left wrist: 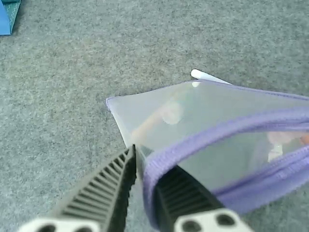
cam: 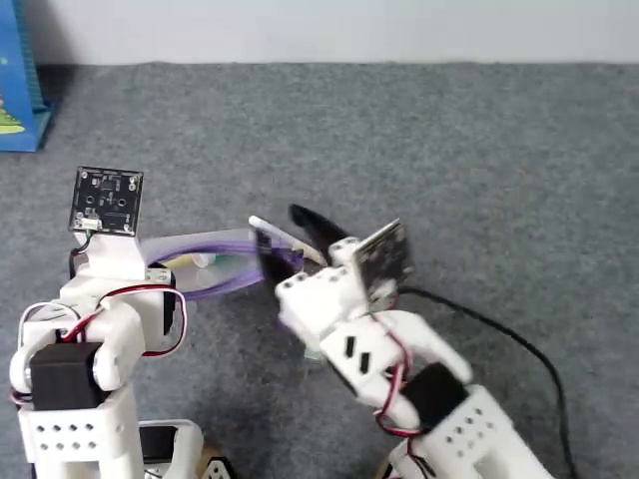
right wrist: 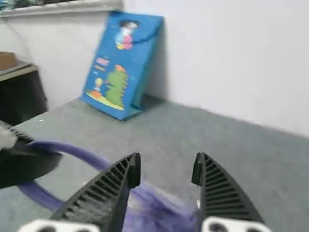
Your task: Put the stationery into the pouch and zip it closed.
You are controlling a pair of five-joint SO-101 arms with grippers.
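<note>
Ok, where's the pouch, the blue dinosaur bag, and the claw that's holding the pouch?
pouch (left wrist: 203, 121), left wrist view, on its clear side panel.
blue dinosaur bag (right wrist: 120, 67), right wrist view, on the middle of its front.
left gripper (left wrist: 140, 162), left wrist view, between its fingertips, where they pinch the pouch's edge.

The left hand (left wrist: 137, 155) pinches shut — the right hand (right wrist: 166, 163) gapes.

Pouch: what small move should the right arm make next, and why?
Probably lower the right gripper to the purple rim of the pouch: its jaws stand open above it, the mouth gapes, and the left gripper pins one corner.
</note>
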